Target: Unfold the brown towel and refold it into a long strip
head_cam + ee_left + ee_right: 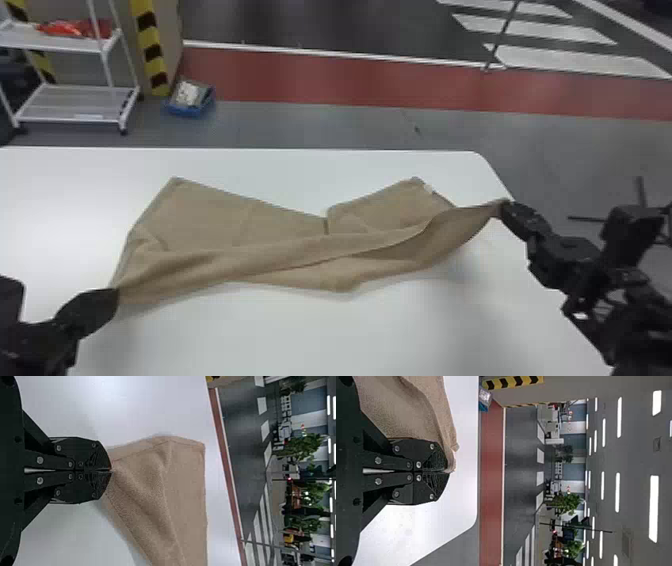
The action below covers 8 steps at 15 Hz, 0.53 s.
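Two pairs of jaws clench the brown towel [295,252], rumpled and partly folded between them.

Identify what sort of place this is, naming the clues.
Probably a large indoor workshop or test hall: there are long ceiling lights, yellow-and-black hazard striping, and white floor markings like a crossing's. Its exact use I can't tell.
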Each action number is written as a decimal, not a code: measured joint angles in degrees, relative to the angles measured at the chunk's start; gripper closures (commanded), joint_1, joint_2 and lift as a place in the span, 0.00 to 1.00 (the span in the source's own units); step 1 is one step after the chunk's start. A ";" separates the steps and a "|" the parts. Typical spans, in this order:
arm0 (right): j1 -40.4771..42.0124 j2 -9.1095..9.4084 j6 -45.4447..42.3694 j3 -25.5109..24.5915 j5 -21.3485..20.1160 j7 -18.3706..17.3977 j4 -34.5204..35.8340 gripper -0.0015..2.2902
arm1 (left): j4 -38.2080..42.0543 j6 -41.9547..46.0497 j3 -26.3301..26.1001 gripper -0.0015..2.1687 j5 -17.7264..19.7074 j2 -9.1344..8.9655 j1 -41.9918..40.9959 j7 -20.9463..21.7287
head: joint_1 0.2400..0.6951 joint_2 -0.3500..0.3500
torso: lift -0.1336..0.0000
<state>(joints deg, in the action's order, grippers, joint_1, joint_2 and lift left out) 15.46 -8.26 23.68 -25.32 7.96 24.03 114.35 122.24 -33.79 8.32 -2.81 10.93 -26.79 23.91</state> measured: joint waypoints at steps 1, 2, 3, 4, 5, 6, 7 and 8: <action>0.11 -0.08 0.34 -0.02 -0.61 1.70 1.77 0.72 | 2.67 0.13 0.97 0.64 1.15 -0.22 -0.58 -0.57 | 1.00 0.27 | 0.09; 0.20 -0.17 1.08 -0.14 -1.36 3.64 3.78 0.72 | 5.39 0.11 1.78 0.64 1.97 -0.37 -1.10 -1.24 | 1.00 0.29 | 0.09; 0.37 -0.30 2.64 -0.50 -1.92 6.78 6.32 0.72 | 8.98 -0.17 2.74 0.64 2.69 -0.46 -1.55 -1.73 | 1.00 0.30 | 0.09; 0.47 -0.51 4.89 -1.34 -2.10 9.54 9.12 0.72 | 12.64 -1.20 4.08 0.64 3.72 -0.53 -1.73 -1.92 | 1.00 0.32 | 0.09; 0.50 -0.85 7.12 -2.48 -2.29 11.79 12.11 0.72 | 16.11 -3.49 6.12 0.64 5.52 -0.55 -1.55 -2.05 | 1.00 0.33 | 0.09; 0.46 -1.43 9.34 -3.50 -2.40 13.67 14.57 0.72 | 18.69 -6.39 8.33 0.64 7.64 -0.55 -0.89 -2.55 | 1.00 0.37 | 0.09; 0.32 -2.40 11.90 -4.74 -2.53 15.87 17.22 0.72 | 20.89 -9.86 11.02 0.64 10.24 -0.56 0.43 -3.26 | 1.00 0.38 | 0.09; 0.24 -3.49 14.04 -6.08 -2.69 18.20 19.28 0.72 | 22.10 -12.44 13.44 0.64 12.39 -0.59 2.10 -4.11 | 1.00 0.40 | 0.09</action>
<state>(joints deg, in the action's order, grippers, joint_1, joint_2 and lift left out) 15.71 -11.75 37.72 -31.40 5.27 42.23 133.63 144.34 -46.23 21.77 9.57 10.34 -24.68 19.80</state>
